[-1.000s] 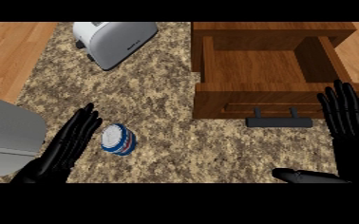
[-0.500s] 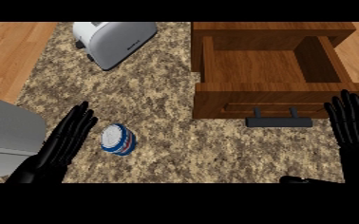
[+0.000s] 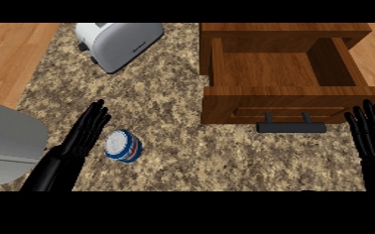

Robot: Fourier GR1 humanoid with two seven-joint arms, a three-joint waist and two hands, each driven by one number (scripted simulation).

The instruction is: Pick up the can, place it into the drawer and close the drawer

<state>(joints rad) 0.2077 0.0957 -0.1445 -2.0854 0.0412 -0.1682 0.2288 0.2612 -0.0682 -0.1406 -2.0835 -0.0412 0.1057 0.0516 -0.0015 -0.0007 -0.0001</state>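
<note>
— Since the left hand (image 3: 82, 138) has slid in closer over the last second, where does it stand now?

— Just beside the can (image 3: 123, 146), on the can's left, fingers straight and spread, curled round nothing. Whether a fingertip touches the rim I cannot tell. I'd judge the grasp has not begun; the hand is lined up for it and would next need to wrap round the can.

— And the right hand (image 3: 363, 131)?

— It has drifted toward the right edge of the view and now shows only as upright, straight fingers there, resting, holding nothing.

— How does the can look?

— Short and round, with a pale top and a blue band carrying a touch of red. It stands upright on the speckled tabletop (image 3: 183, 153) near the lower left.

— Farther back?

— The wooden drawer (image 3: 282, 72) stands pulled open at upper right, nothing in it, its dark handle (image 3: 290, 127) facing the robot. A silver toaster (image 3: 117, 43) lies at upper left, well apart from the can. Both placing and closing remain to do.
</note>
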